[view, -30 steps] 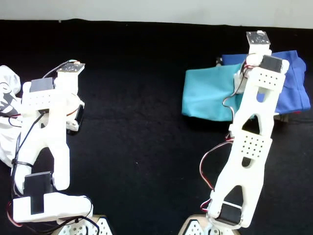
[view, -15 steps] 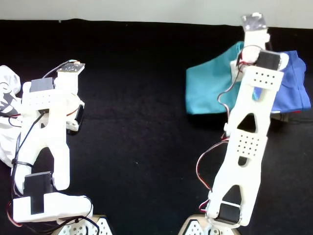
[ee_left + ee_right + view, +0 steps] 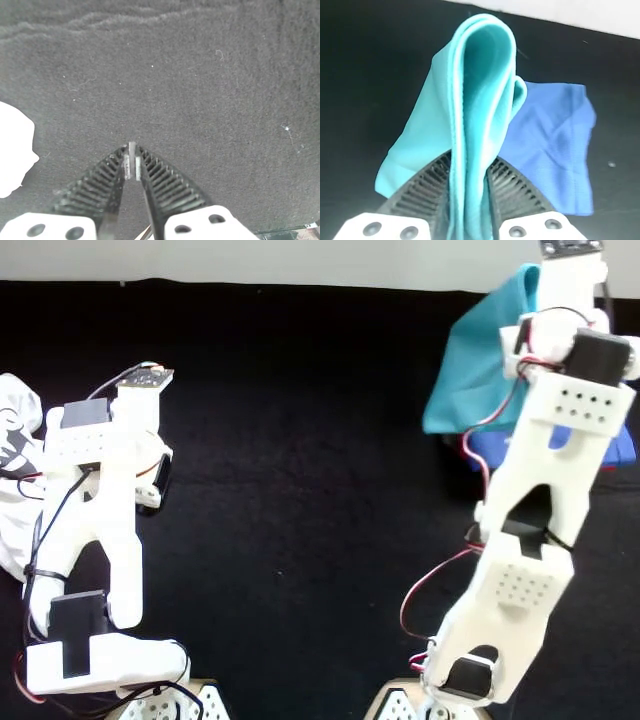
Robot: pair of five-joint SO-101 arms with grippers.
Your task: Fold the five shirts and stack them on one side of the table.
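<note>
Your right gripper has risen since a second ago, hauling the teal shirt up off the blue shirt, which lies at the far right corner of the table. Its jaws are clenched on the hanging fold. Your left gripper is pinched together with nothing in it, above the table near the left edge, just beside the white shirt.

the right end effector pinches a folded teal shirt above a blue shirt.
</note>
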